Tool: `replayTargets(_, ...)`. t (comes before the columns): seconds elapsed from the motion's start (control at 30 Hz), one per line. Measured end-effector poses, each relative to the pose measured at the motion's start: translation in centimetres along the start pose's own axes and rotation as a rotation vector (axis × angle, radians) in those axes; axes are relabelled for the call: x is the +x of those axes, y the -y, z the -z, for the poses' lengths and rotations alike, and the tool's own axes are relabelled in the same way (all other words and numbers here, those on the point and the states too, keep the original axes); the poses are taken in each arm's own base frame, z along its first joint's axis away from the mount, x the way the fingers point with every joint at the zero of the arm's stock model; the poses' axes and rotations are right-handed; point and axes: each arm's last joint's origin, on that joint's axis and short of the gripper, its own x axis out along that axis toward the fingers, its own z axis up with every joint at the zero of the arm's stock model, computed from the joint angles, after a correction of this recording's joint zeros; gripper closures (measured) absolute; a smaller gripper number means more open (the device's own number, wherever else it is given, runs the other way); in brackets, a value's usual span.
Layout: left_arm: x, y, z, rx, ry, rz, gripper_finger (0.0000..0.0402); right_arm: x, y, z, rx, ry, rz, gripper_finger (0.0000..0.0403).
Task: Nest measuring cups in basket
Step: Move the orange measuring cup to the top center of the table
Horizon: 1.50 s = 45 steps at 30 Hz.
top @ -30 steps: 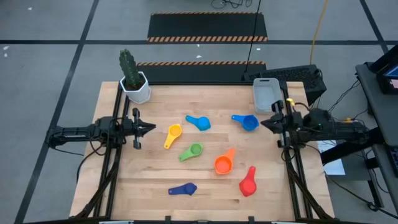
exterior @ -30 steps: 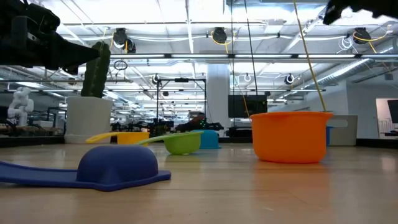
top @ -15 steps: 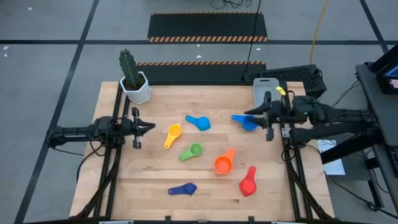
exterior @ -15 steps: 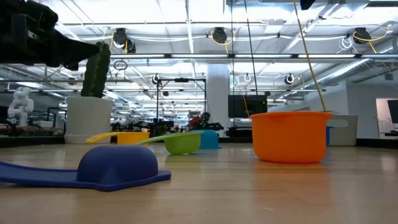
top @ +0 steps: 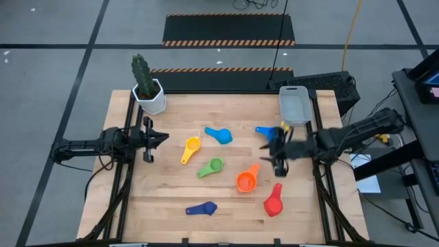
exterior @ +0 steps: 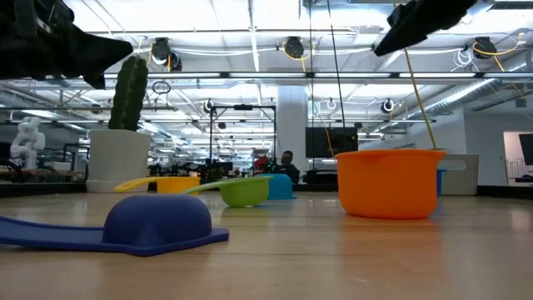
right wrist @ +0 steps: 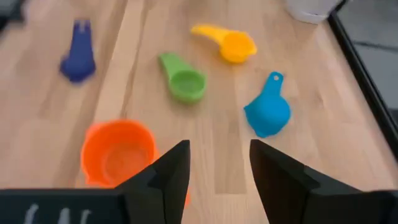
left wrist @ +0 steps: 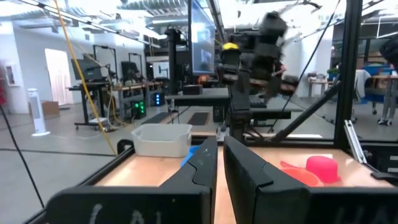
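Note:
Seven measuring cups lie bowl-down or bowl-up on the wooden table: yellow [top: 191, 149], light blue [top: 219, 134], a second blue one [top: 263, 130] partly under my right arm, green [top: 212, 167], orange [top: 247, 179], red [top: 274, 200] and dark blue [top: 202, 208]. The pale grey basket [top: 295, 104] stands at the far right. My right gripper [top: 274, 155] hovers open above the table between the blue and orange cups; the orange cup [right wrist: 118, 158] lies just ahead of it [right wrist: 214, 168]. My left gripper [top: 152, 139] waits shut at the left edge.
A white hexagonal pot with a cactus [top: 148, 95] stands at the far left corner. Dark frame rails run along the table's left and right edges [top: 322, 185]. Bare wood lies near the front edge [top: 233, 226].
My right gripper has swung from beside the basket toward the table's middle and near edge, coming to hover by the blue and orange cups, and its fingers have opened. The cups have kept still; my left gripper has risen and tilted a little.

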Motion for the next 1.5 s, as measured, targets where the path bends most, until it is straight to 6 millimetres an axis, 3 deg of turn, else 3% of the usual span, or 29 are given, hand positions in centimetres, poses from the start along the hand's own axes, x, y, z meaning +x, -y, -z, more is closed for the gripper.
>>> replayTargets(0.23,0.0,0.0,0.0,-0.075,-0.002,0.002,0.0369,2.8,-4.4,1.2,-0.203,-0.109,0.095,0.024)
replayTargets(0.4,0.0,0.0,0.0,-0.08,0.002,0.001,0.0369,4.3,-6.0,2.7,-0.229,-0.172,0.131,0.0233)
replayTargets(0.6,0.0,-0.1,0.0,-0.084,-0.002,-0.025,0.0369,6.1,-6.2,5.7,-0.236,-0.236,0.148,0.019)
replayTargets(0.83,0.0,-0.1,0.1,-0.114,-0.005,-0.025,0.0369,7.4,-6.3,8.6,-0.292,-0.186,0.125,0.0151)
replayTargets(1.5,0.0,-0.1,0.1,-0.09,-0.007,-0.044,0.0369,9.1,-4.8,12.2,-0.399,-0.03,0.142,0.0148)
